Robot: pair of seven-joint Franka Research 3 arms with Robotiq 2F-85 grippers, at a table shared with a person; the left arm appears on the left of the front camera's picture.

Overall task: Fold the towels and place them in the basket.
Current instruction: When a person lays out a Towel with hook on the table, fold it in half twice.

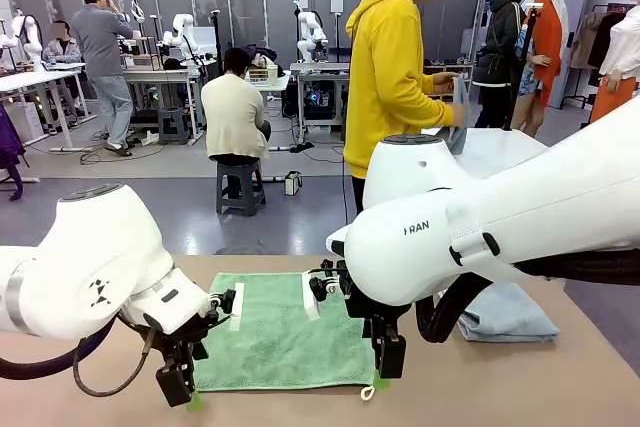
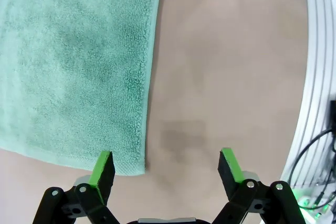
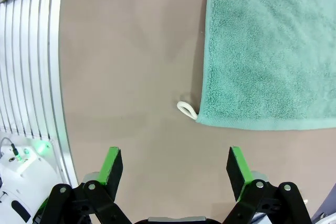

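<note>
A green towel (image 1: 280, 332) lies spread flat on the brown table, mid-front. A pale blue-grey towel (image 1: 510, 312) lies folded to its right, partly behind my right arm. My left gripper (image 1: 178, 382) hangs open at the green towel's near-left corner. In the left wrist view that gripper (image 2: 167, 171) straddles the corner (image 2: 128, 163), with one green pad above the cloth. My right gripper (image 1: 388, 357) stands open at the near-right corner. In its wrist view the right gripper (image 3: 174, 169) is over bare table, just short of the towel's white loop (image 3: 186, 109). The basket is out of view.
A ribbed silver strip shows at the side of both wrist views. A person in a yellow hoodie (image 1: 385, 77) stands beyond the far side, turned toward another table. Bare tabletop (image 1: 500, 387) lies in front of the towels.
</note>
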